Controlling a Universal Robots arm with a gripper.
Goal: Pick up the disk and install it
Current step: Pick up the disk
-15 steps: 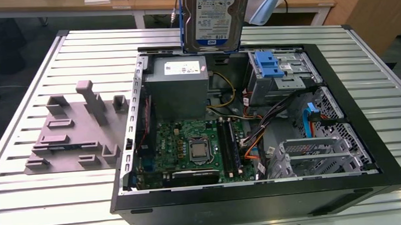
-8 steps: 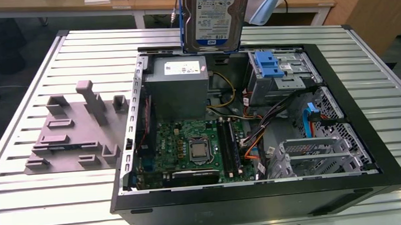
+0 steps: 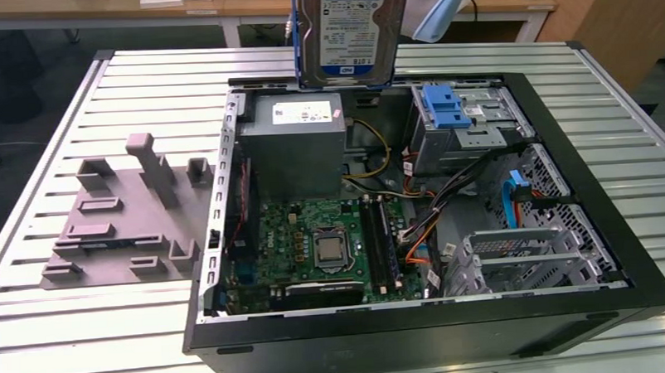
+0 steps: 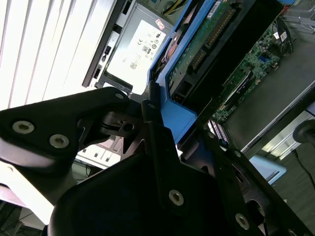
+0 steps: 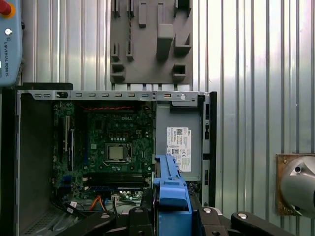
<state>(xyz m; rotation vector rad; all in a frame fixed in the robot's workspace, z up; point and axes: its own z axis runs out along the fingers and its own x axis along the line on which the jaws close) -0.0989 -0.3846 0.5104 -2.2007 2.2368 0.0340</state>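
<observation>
The disk [image 3: 350,37], a flat rectangular silver hard drive with a white-and-blue label and a blue plastic carrier frame along its edges, hangs upright in the air at the top of the exterior view. Its label faces the camera and its lower edge is over the far rim of the case below. The black gripper [image 4: 178,115] holds it from above. In the second wrist view its dark fingers [image 4: 157,142] are closed against either side of the blue frame, and the drive's green circuit-board underside stretches away from them. In the first wrist view the blue frame juts out from between the black gripper parts. Below it there lie the large grey metal power supply box with a white sticker [image 3: 298,142] and the green motherboard [image 3: 318,245] beside it. Both sit inside an open black computer tower case [image 3: 600,252] lying on its side. A silver drive cage with a blue latch [image 3: 463,120] stands in the case's far corner, toward the exterior view's right. The case rests on a ribbed aluminium table [image 3: 141,85]. A grey plastic fixture plate with upright blocks [image 3: 124,219] lies on the table just beside the case, on the exterior view's left.
</observation>
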